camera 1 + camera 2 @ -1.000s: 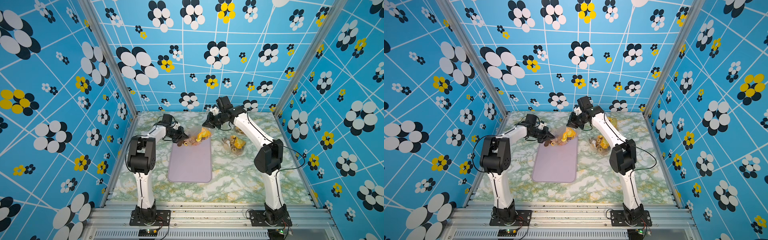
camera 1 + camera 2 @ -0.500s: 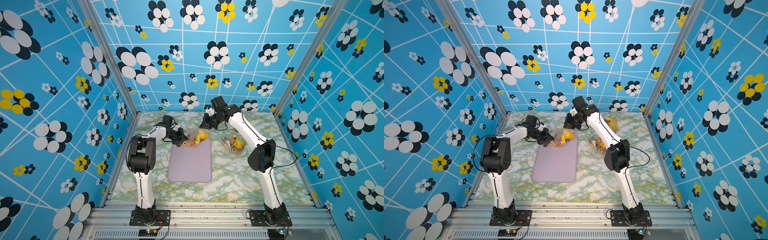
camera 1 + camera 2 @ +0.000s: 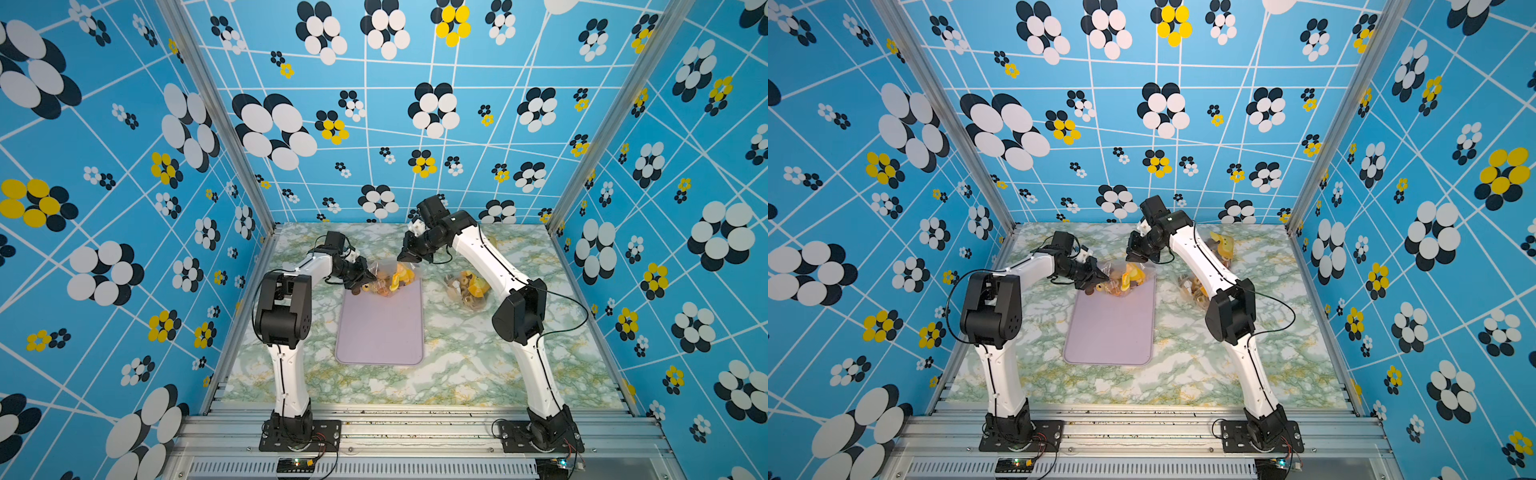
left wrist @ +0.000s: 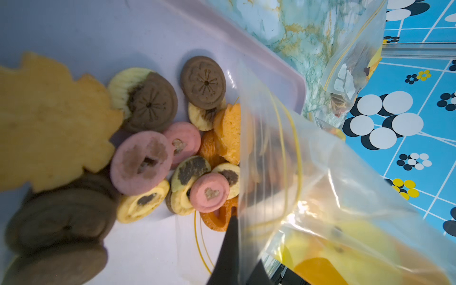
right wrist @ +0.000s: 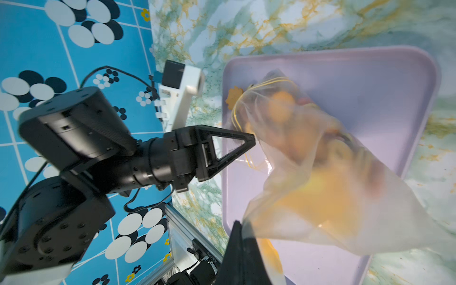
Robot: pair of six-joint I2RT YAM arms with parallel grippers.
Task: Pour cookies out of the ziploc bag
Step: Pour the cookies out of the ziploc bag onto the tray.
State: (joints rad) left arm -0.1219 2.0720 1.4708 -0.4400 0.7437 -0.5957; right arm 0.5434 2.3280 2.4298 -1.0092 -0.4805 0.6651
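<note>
Left jaws pinch the bag [image 3: 398, 274] at its mouth, right jaws its raised end. Cookies [image 4: 145, 160] lie heaped on the tray [image 3: 380, 332] just beyond the left jaws.

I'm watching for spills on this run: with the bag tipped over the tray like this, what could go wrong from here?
The cookies pile up at the tray's far corner, close to its rim; more could roll onto the table. The left gripper and right gripper pinch only thin film of the ziploc bag, which could slip free. The big yellow piece inside the bag might jam its mouth.
</note>
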